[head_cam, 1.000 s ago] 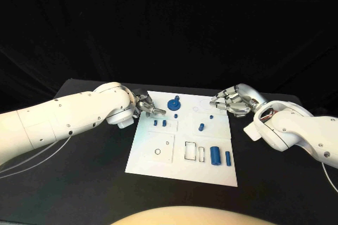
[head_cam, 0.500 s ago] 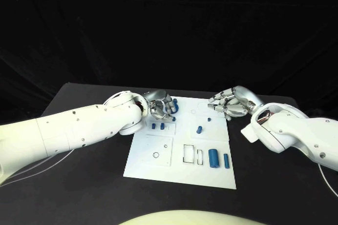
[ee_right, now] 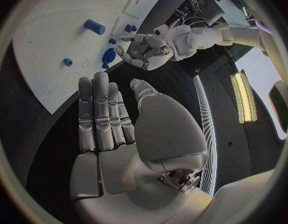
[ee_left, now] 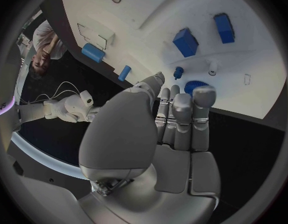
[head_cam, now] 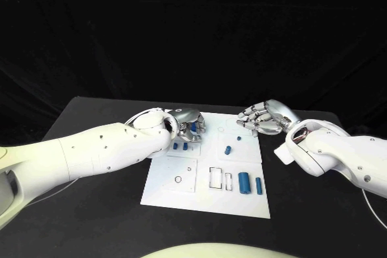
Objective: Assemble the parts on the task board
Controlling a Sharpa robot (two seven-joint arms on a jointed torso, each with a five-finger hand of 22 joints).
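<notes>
The left hand (head_cam: 189, 125) has swung in over the far left corner of the white rectangular task board (head_cam: 182, 188) within the last second, having sat at the board's left edge before; it now covers the round blue disc part (ee_left: 195, 86) that was plainly exposed earlier. Its fingers are bent and close together, holding nothing, with the disc just beyond the fingertips in the left wrist view. The right hand (head_cam: 259, 119) hovers at the far right corner, fingers extended side by side, palm empty, little changed in position. The remaining small blue parts stay where they were: 2 short blocks (head_cam: 180, 147) near the left hand, a peg (head_cam: 228, 150) at mid-board, and 2 blue cylinders (head_cam: 251, 183) lying at the near right. Judgement: the left hand is closing on the disc for a pick; no part yet seated by this move.
</notes>
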